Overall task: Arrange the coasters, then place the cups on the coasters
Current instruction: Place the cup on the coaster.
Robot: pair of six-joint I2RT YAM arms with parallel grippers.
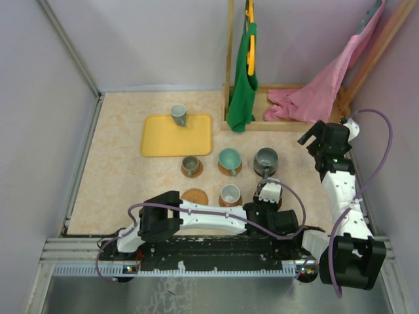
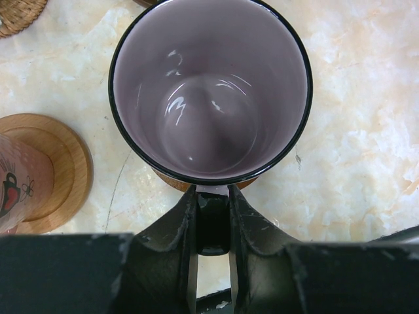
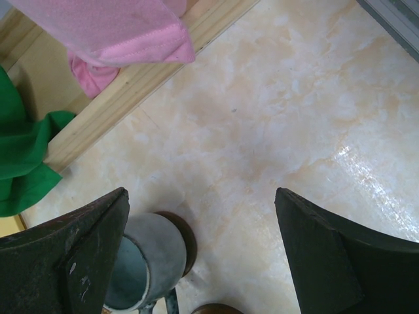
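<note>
Left claw setting the purple cup onto the front-right coaster.

The left claw (image 2: 213, 196) is pinching the handle (image 2: 213, 226) of the purple cup (image 2: 209, 98), nearly closed on it. The cup is standing upright over its coaster (image 2: 169, 180), whose brown edge is peeking out beneath; whether it is resting fully I cannot tell. The right claw (image 3: 201, 209) is hanging wide open and empty over bare tabletop (image 3: 294, 98) at the far right. The placing is looking close to done: next, the left claw needs opening and drawing straight back without tipping the cup. One grey cup (image 1: 178, 114) is waiting on the tray (image 1: 160, 142), and one empty coaster (image 1: 194, 196) is lying front left.
</note>
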